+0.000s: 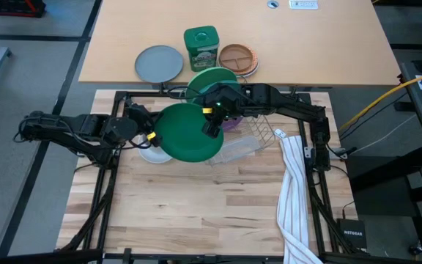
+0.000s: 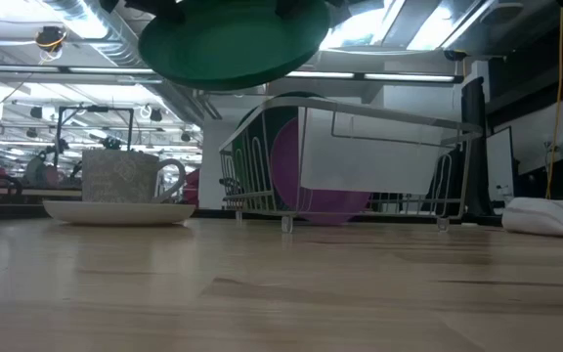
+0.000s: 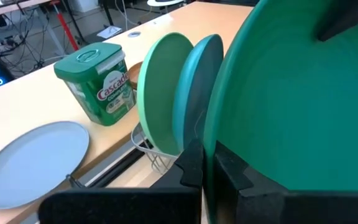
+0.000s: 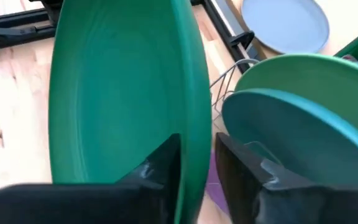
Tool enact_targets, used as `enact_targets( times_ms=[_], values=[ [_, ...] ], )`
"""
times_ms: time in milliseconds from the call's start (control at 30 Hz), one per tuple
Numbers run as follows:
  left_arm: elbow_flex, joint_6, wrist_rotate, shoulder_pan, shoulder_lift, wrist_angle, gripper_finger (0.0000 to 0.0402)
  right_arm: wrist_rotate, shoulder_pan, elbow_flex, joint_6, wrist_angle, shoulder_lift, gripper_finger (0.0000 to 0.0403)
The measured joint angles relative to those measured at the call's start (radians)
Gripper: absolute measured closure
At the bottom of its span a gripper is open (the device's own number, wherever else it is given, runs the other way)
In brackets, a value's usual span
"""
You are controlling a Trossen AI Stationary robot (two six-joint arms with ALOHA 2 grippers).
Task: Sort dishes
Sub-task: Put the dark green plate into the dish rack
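Handover risk: dark green plate [image 1: 189,132] hanging in the air over the worktop [image 1: 196,213], pinched at opposite rims by both claws.

Holding the plate's rim tight in the left claw [image 3: 205,163], shut fully on it; straddling the opposite rim with the right claw [image 4: 197,163], fingers narrowing around it, firmness of that hold not clear. Risking a drop onto the grey mug [image 2: 125,176] and white saucer [image 2: 117,210] sitting underneath if one claw lets go early. Risking a knock against the light green plate [image 3: 157,93] and teal plate [image 3: 194,93] standing in the wire rack [image 2: 360,166] just beside. Reading "Cascade" on the green tub [image 3: 98,81] near the far edge.
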Motion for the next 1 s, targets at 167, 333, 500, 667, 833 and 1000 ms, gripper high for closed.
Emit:
enact_targets(
  times_ms=[167, 333, 500, 667, 833, 1000],
  values=[
    [0.000, 0.010, 0.006, -0.001, 0.000, 0.005, 0.0389, 0.026, -0.001, -0.001, -0.071, 0.021, 0.000, 0.0369],
    [0.000, 0.031, 0.015, -0.001, 0.000, 0.006, 0.0360, 0.116, -0.001, -0.001, -0.156, 0.050, 0.001, 0.0379],
    [0.000, 0.131, 0.007, 0.002, -0.001, 0.007, 0.0323, 0.264, 0.000, -0.001, -0.230, 0.043, 0.001, 0.0372],
    [0.000, 0.231, 0.003, 0.032, -0.001, 0.048, 0.0282, 0.385, -0.003, 0.000, -0.328, 0.054, 0.001, 0.0385],
    [0.000, 0.357, -0.011, 0.069, -0.014, 0.075, 0.0250, 0.496, -0.003, -0.001, -0.399, 0.068, 0.002, 0.0379],
    [0.000, 0.422, -0.037, 0.096, -0.051, 0.079, 0.0236, 0.515, -0.006, -0.001, -0.481, 0.098, 0.002, 0.0385]
  ],
)
